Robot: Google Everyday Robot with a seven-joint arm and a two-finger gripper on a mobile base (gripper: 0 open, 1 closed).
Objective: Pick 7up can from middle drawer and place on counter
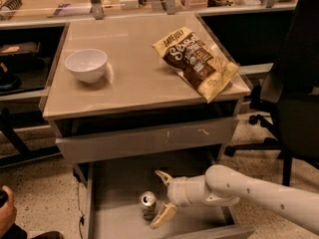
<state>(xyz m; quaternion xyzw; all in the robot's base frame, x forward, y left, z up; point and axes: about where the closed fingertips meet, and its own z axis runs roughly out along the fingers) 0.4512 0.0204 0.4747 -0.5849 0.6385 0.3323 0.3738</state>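
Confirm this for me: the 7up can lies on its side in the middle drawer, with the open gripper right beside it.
Not quite. The camera view shows the 7up can standing upright, silvery top up, not on its side. The rest holds: it is in the middle drawer, with the open gripper right beside it.

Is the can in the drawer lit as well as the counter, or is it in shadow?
Camera view: the counter is brightly lit with a sheen; the drawer below lies in shadow, so the can looks dim, only its top catching light; the open gripper sits beside it.
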